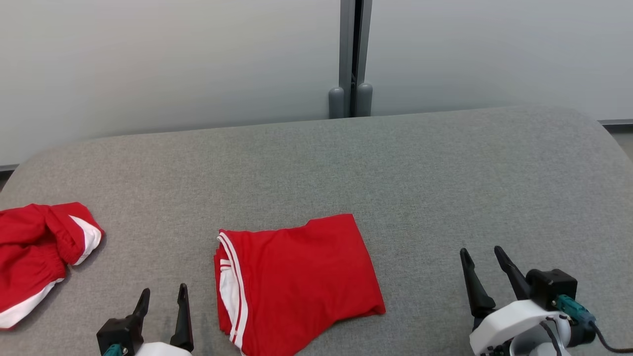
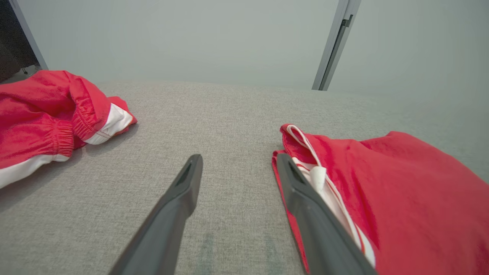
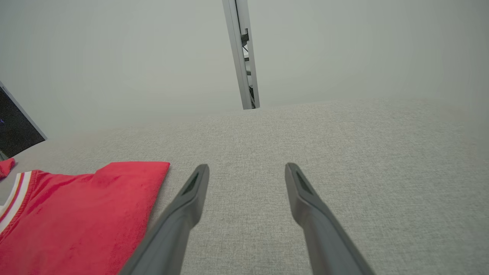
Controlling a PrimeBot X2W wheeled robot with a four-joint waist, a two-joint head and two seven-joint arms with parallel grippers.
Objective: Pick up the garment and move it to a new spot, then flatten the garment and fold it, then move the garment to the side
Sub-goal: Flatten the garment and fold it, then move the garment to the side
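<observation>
Plainly soft and light, the garment (image 1: 301,282) lies folded into a rough square on the near middle of the table (image 1: 395,163). It is red knit, with a white striped edge (image 1: 231,291) facing the left side. It looks thin and limp, so it will sag and may fall open if lifted by one corner, and the layers could slide over each other. I judge the folding done and the move aside not yet made. The safest hold would be a pinch through all layers at two places, one on the striped edge and one on the opposite plain edge (image 1: 368,277), or a gentle drag across the cloth top. The left hand (image 1: 164,289) sits just beside the striped edge, fingers spread wide, holding nothing. The right hand (image 1: 481,251) stands well apart to the garment's right, likewise spread and empty. A second garment (image 1: 34,247) lies crumpled at the table's far left.
</observation>
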